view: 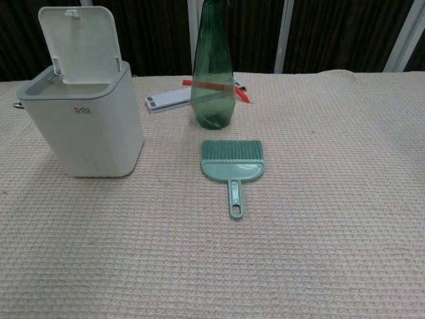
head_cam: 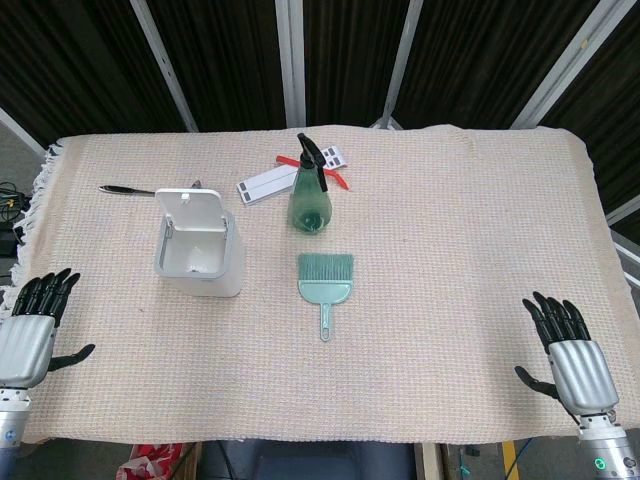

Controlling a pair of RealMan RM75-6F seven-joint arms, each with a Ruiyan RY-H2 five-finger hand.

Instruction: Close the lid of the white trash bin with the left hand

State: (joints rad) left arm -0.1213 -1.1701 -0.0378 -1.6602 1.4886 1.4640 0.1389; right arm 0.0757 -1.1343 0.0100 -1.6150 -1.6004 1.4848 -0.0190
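Observation:
The white trash bin (head_cam: 200, 255) (view: 86, 126) stands on the left part of the table. Its lid (head_cam: 192, 209) (view: 80, 45) is raised upright at the back, leaving the bin's mouth uncovered. My left hand (head_cam: 32, 325) hovers at the table's near left edge, well to the left of the bin and nearer to me, fingers apart and holding nothing. My right hand (head_cam: 567, 345) hovers at the near right edge, fingers spread and empty. The chest view shows neither hand.
A green spray bottle (head_cam: 309, 190) (view: 212, 73) stands right of the bin, a teal hand brush (head_cam: 325, 285) (view: 232, 166) lies in front of it. A white card (head_cam: 266, 185) and red item (head_cam: 335, 175) lie behind. A dark-handled utensil (head_cam: 125, 189) lies behind the bin.

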